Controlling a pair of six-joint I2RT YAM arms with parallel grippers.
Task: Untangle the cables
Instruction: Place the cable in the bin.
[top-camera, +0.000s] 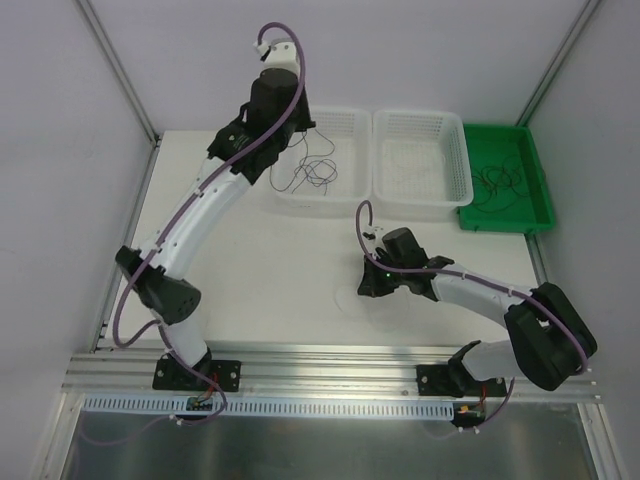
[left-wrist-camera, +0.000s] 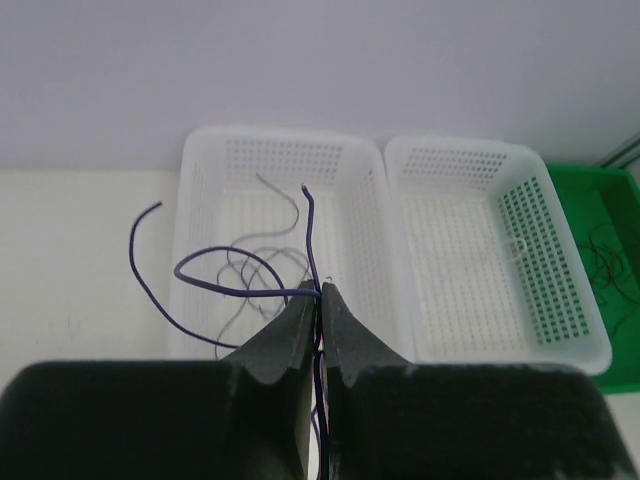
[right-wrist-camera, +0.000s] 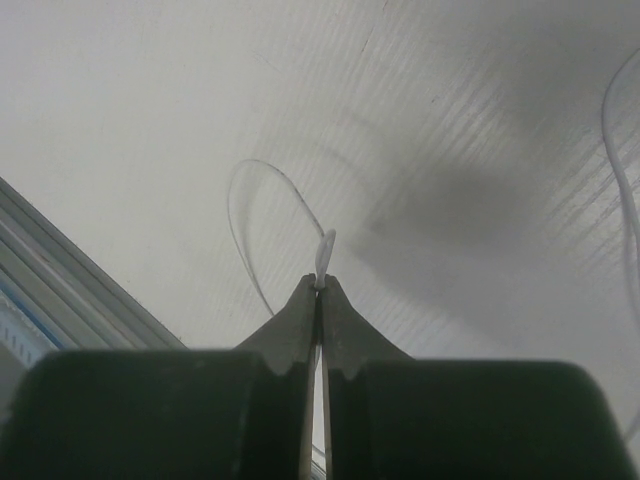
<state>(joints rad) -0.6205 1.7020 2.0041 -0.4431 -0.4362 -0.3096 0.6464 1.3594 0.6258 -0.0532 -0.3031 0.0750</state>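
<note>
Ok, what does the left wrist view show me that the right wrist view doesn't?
Left wrist only: a white basket, a second basket, a green tray, and the left tool shut on a dark wire. Right wrist only: the table, a metal rail, and the right tool shut on a pale wire. Shared: a closed tool pinching one thin wire.

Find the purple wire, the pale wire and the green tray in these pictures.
purple wire (left-wrist-camera: 311, 235): left wrist view, middle of its upright strand.
pale wire (right-wrist-camera: 326, 250): right wrist view, thick white end of the loop.
green tray (top-camera: 505, 220): top external view, its near wall.
</note>
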